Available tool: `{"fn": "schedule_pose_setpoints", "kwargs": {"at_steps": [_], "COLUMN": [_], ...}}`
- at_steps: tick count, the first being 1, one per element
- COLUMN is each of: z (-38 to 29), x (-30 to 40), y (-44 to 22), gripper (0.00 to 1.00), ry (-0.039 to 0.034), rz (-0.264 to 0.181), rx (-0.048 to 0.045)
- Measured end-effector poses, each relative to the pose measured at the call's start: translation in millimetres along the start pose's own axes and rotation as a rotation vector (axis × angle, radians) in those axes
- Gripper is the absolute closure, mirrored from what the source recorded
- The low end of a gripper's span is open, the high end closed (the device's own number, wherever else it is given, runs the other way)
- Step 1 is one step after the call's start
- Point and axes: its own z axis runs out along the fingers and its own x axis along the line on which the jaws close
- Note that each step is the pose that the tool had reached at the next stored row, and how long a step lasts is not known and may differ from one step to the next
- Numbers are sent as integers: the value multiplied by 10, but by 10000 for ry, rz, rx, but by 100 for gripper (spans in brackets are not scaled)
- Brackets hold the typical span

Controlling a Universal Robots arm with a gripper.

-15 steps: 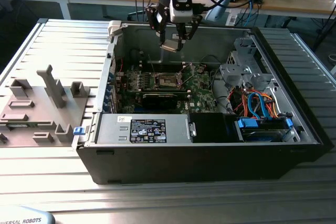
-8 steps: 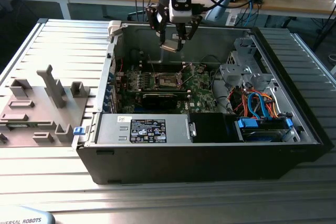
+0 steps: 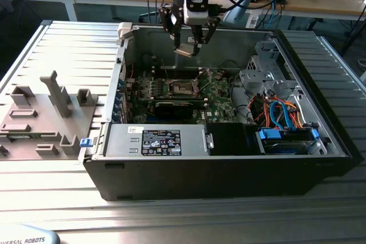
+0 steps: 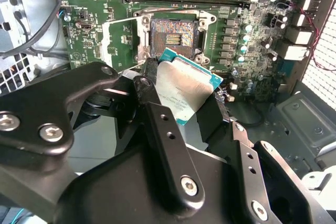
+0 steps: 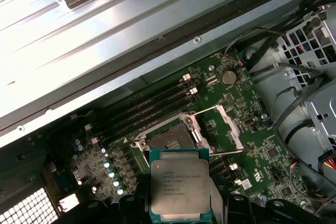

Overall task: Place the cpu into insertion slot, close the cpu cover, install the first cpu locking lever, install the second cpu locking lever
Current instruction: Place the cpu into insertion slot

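The cpu [image 4: 184, 85] is in the air, tilted, with the jaws of the gripper [image 3: 189, 44] clamped on two opposite edges of it, its dull metal top facing out. In the exterior view it hangs above the computer case [image 3: 229, 175], close to the case's far wall and well above the green circuit board [image 3: 217, 98] on the case floor. The insertion slot [image 4: 172, 38] lies near the middle of that board, just beside the row of long memory slots [image 5: 142, 111]; its contact field is bare and nothing sits in it. The cpu cover [image 4: 125, 21] is swung open and lies away from the socket on one side, and the thin locking levers [image 5: 202, 110] look released rather than hooked down. The case itself rests on the ribbed metal surface [image 3: 57, 50], towards its right edge in the exterior view. As I judge it, the chip has been picked up and brought over the case, but none of the four steps is finished: placing, closing the cover and both levers all remain.
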Motion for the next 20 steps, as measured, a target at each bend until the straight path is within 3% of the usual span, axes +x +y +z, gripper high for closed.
{"fn": "schedule_pose_setpoints", "kwargs": {"at_steps": [20], "z": [7], "x": [0], "y": [0], "gripper": [46], "ry": [-5], "rz": [322], "rx": [2]}}
